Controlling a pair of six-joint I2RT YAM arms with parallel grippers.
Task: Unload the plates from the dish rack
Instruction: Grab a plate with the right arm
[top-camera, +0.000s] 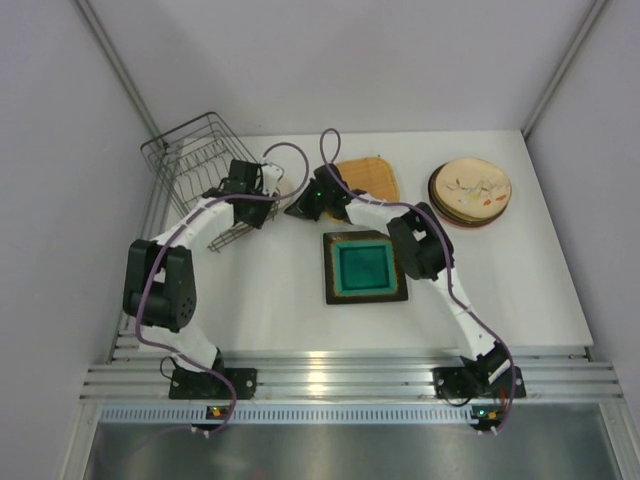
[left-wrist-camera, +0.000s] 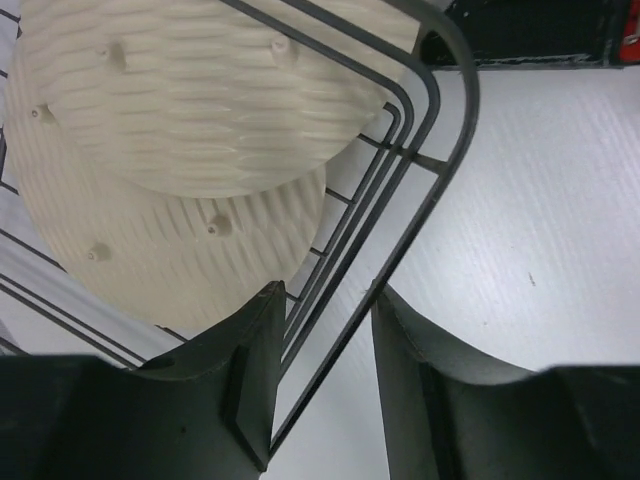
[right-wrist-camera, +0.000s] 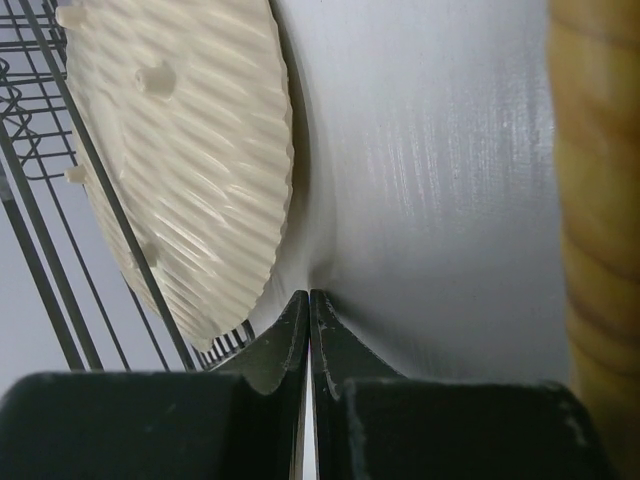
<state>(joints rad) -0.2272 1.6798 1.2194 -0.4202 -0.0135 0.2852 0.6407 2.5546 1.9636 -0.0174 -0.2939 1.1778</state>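
Note:
The dark wire dish rack (top-camera: 193, 163) stands at the back left. In the left wrist view two cream ribbed round plates (left-wrist-camera: 200, 100) stand on edge inside the rack (left-wrist-camera: 440, 150). My left gripper (left-wrist-camera: 322, 375) is open, and the rack's rim wire runs between its jaws. My right gripper (right-wrist-camera: 309, 300) is shut and empty, its tips on the table just beside a cream ribbed plate (right-wrist-camera: 190, 170) and the rack's wires (right-wrist-camera: 40, 210). In the top view both grippers, left (top-camera: 262, 180) and right (top-camera: 300, 207), sit at the rack's right end.
A tan wooden rounded-square plate (top-camera: 372, 177) lies behind the right gripper and shows at the right wrist view's edge (right-wrist-camera: 600, 200). A square dark-rimmed teal plate (top-camera: 364, 266) lies mid-table. A stack of round patterned plates (top-camera: 470, 192) sits at back right. Walls enclose the table.

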